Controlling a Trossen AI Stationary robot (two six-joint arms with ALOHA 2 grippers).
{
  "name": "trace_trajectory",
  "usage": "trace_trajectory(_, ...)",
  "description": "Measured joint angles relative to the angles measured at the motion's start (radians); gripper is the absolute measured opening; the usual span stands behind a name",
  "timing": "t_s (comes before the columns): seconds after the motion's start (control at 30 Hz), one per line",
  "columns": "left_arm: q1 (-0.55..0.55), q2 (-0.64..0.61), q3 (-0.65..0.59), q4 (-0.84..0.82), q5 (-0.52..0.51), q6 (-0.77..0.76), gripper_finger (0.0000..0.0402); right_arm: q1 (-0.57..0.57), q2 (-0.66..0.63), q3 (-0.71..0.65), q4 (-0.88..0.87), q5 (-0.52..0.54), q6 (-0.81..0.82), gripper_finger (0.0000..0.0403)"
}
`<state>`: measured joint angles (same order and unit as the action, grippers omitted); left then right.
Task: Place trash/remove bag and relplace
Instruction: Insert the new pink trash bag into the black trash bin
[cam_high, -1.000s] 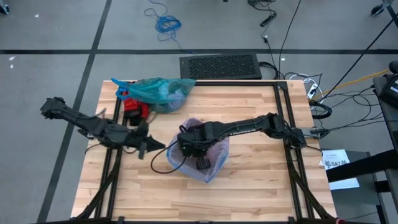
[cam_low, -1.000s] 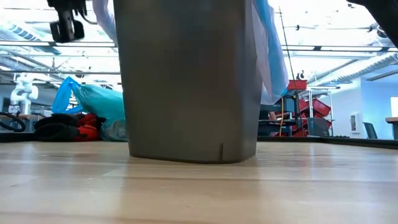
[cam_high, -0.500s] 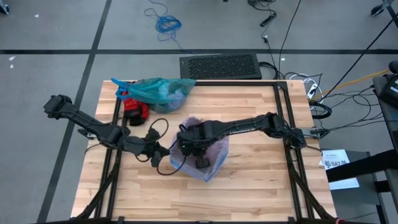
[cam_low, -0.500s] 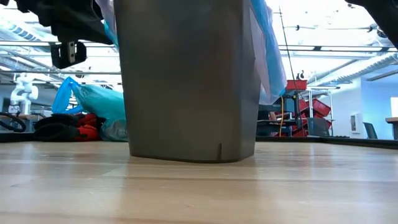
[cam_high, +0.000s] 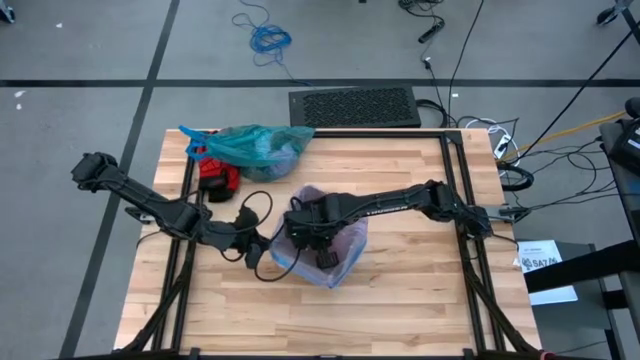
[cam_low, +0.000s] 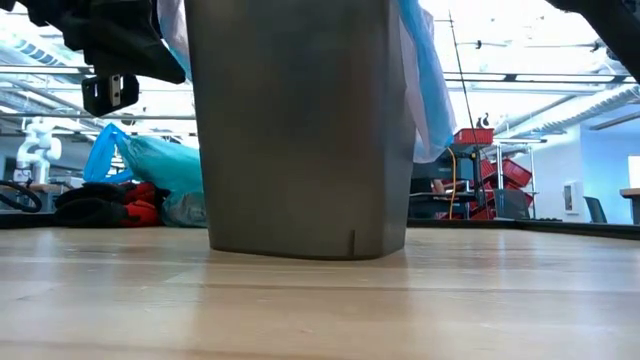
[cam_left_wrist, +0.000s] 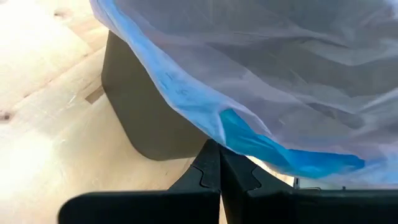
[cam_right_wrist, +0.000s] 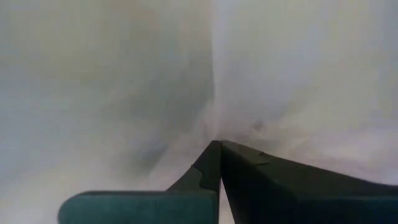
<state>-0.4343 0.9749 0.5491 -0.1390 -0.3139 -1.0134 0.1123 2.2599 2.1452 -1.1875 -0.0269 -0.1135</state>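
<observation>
We see the left gripper (cam_high: 262, 247) with fingers closed at the bin's (cam_low: 300, 130) left rim, by the pale bag's (cam_left_wrist: 261, 74) blue edge. Behind the bin on the counter (cam_high: 420, 300) lies the teal bag (cam_high: 255, 146). The right gripper (cam_high: 322, 250) sits inside the bin, fingers closed against the liner.

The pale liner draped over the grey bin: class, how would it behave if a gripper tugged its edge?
The pale liner is thin and wrinkled, so probably floppy and light. It hangs loosely over the grey bin, so a tug likely slides it off.
</observation>
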Motion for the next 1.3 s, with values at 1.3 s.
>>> trace_trajectory(1.3,-0.021,-0.195,0.077,-0.044,-0.117,0.051,0.0,-0.019,-0.089,0.0,-0.014,-0.056,0.073,0.0)
